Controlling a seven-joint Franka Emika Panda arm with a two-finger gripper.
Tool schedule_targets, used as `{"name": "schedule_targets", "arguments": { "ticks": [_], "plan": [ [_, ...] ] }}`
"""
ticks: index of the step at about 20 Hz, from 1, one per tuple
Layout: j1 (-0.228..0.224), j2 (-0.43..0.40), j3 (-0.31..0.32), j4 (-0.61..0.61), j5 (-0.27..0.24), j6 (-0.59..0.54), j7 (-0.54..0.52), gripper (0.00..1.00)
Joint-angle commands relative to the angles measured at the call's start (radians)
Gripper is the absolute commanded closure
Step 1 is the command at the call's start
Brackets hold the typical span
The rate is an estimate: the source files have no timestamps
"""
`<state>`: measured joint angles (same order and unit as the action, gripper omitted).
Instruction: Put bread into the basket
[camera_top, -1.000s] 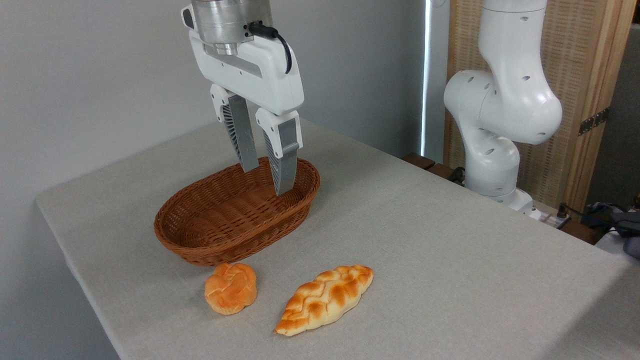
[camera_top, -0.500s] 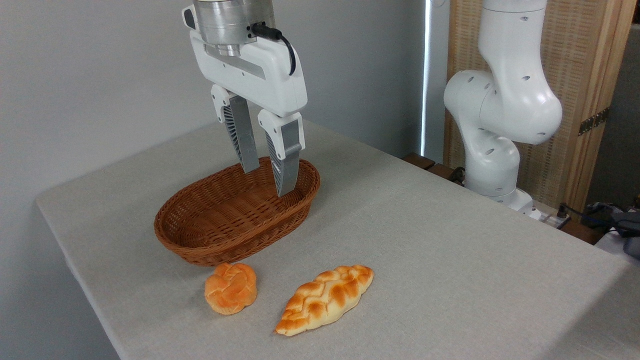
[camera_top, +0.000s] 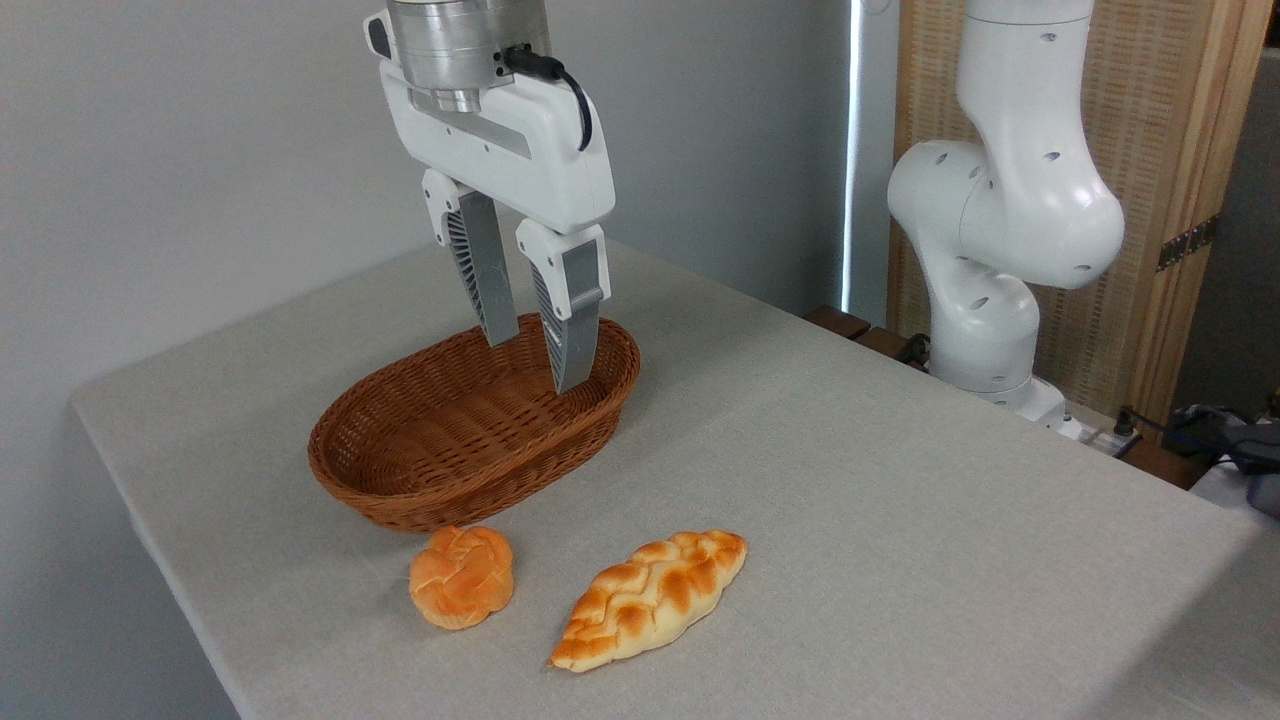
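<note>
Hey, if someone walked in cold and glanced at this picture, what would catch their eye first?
Probably the white gripper, hanging open and empty over the far end of the brown wicker basket, which has nothing in it. Next, the two orange breads on the grey table in front of the basket: a small round knotted bun and, to its right, a longer braided loaf.

Below my fingers sits one basket (camera_top: 470, 430). In front of it lie two pieces of bread: one round bun (camera_top: 462, 577) farther from my side of the cloth and one long braided loaf (camera_top: 650, 598) just beside it. I am the one gripper (camera_top: 533, 365) here.
</note>
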<state>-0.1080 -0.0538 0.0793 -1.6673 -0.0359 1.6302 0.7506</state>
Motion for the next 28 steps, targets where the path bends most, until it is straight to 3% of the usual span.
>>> {"name": "schedule_targets", "arguments": {
  "ticks": [1, 21, 28],
  "plan": [
    [-0.006, -0.015, 0.013, -0.006, -0.013, -0.020, 0.016, 0.00],
    [-0.007, -0.014, 0.013, -0.006, -0.010, -0.023, 0.018, 0.00],
    [-0.007, -0.006, 0.011, -0.006, -0.009, 0.046, 0.015, 0.00]
  ]
}}
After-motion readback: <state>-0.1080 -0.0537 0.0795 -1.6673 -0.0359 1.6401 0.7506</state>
